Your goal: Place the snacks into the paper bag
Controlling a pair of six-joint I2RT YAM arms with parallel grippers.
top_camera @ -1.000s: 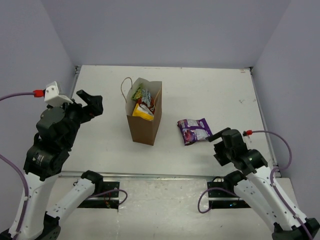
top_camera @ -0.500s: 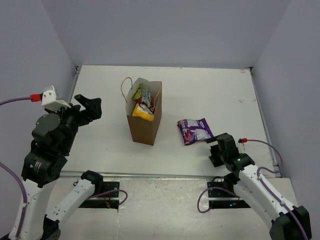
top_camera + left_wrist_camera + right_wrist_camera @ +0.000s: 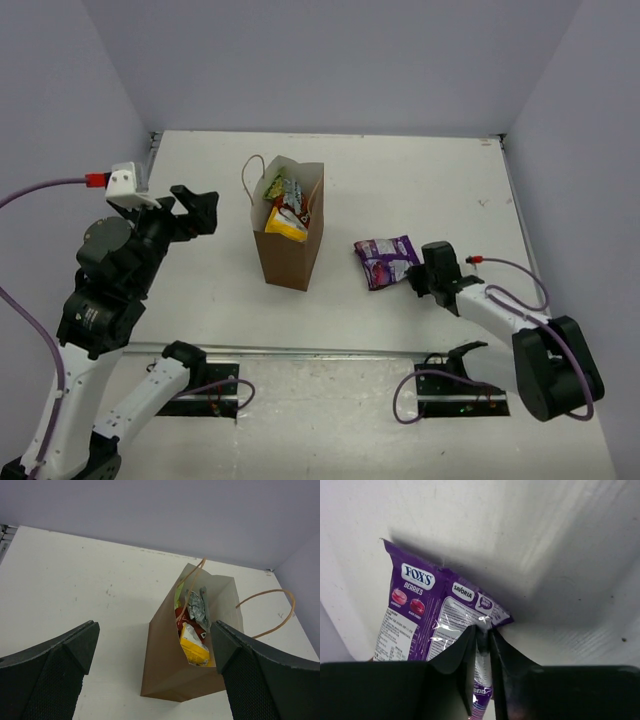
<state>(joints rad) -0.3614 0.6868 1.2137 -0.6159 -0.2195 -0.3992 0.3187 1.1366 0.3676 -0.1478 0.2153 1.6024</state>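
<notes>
Brown kraft bag [image 3: 288,255] is seen from above, upright on the white surface [image 3: 420,180], with packets [image 3: 285,208] showing inside. A purple packet [image 3: 388,260] lies flat to its right, met by the right hand [image 3: 414,272]. The left hand [image 3: 196,205] is held left of the bag. From the left wrist, its fingers are seen spread wide apart. From the right wrist, the fingers are seen clamped on the purple packet's edge.
</notes>
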